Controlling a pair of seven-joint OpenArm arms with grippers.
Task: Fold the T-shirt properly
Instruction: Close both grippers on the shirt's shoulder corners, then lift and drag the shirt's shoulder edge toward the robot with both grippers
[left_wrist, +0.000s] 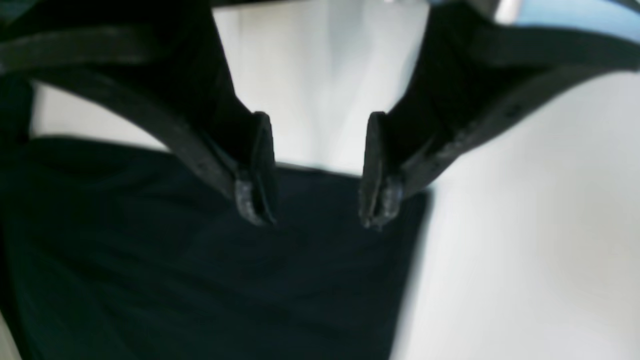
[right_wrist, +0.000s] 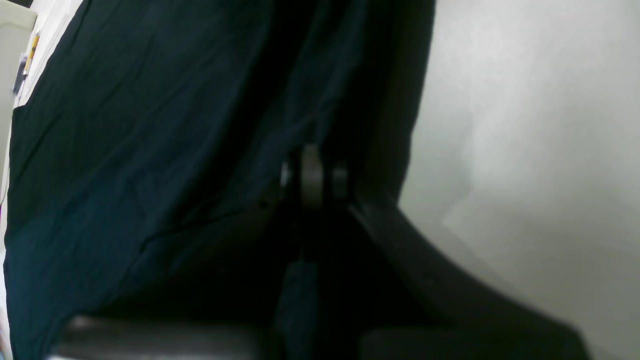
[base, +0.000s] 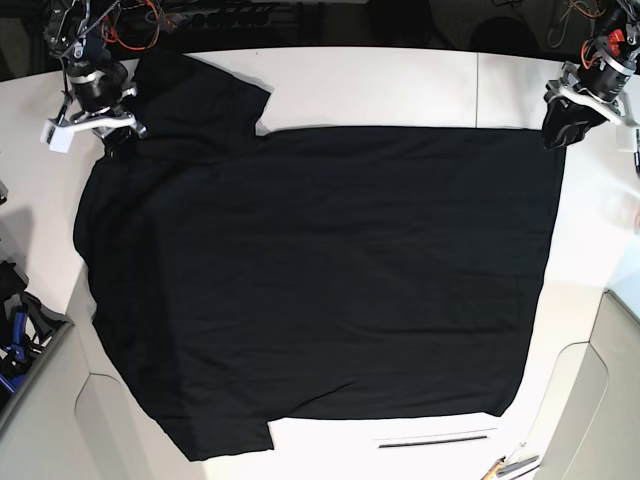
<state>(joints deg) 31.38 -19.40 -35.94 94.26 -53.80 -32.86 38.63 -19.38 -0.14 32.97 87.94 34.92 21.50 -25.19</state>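
Clamped shut, right gripper (right_wrist: 312, 175) at 10 o'clock in the base view, pinching black cloth of the T-shirt (base: 320, 280) at the shoulder by the sleeve. Spread apart and empty, left gripper (left_wrist: 317, 200) at 2 o'clock, hovering over the shirt's hem corner, fingertips (left_wrist: 255, 195) not seen to touch the fabric. Spread flat, plain black side up, across most of the white table (base: 400, 85). Long axis lying 9 to 3 o'clock: shoulders and sleeves toward 9, straight hem toward 3. One sleeve splayed toward 11 o'clock, the other toward 7. Small tools (base: 508, 465) near 5 o'clock at the table's edge, apart from the shirt.
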